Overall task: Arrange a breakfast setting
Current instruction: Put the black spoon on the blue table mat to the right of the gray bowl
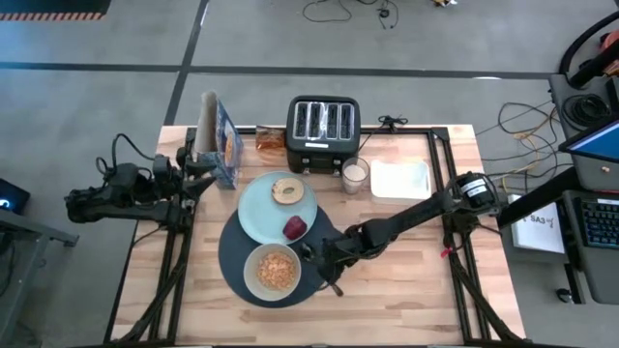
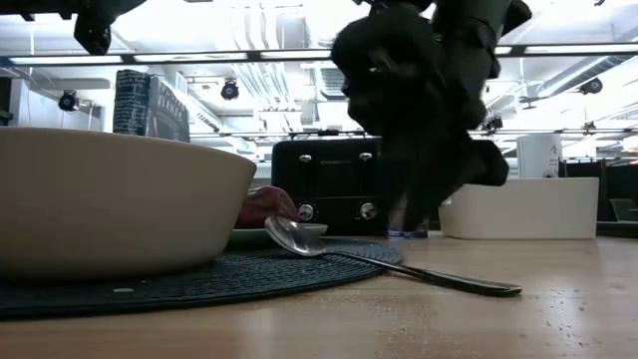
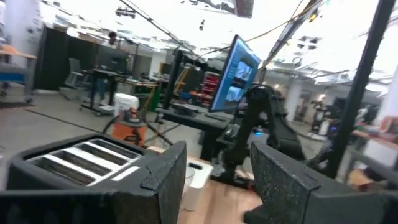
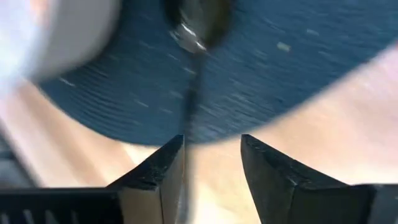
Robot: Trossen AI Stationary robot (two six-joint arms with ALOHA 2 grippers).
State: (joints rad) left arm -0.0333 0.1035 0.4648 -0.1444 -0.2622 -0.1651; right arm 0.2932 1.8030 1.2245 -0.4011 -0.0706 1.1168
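Note:
A round dark-blue placemat (image 1: pixel 232 253) holds a beige bowl (image 1: pixel 274 271) of cereal. A pale mint plate (image 1: pixel 261 211) overlaps the mat's far edge and carries a bagel (image 1: pixel 287 189) and a small dark-red fruit (image 1: pixel 295 228). A metal spoon (image 2: pixel 399 267) lies with its bowl on the mat's right edge and its handle on the table. My right gripper (image 4: pixel 212 146) is open just above the handle, which runs between the fingers close to one of them. A milk glass (image 1: pixel 355 176) stands right of the plate. My left gripper (image 3: pixel 217 180) is open at the table's left.
A black four-slot toaster (image 1: pixel 323 132) stands at the far middle, with a white tray (image 1: pixel 399 180) to its right. A cereal box (image 1: pixel 222 145) stands at the far left beside my left arm. Bare wood lies along the table's near edge and right side.

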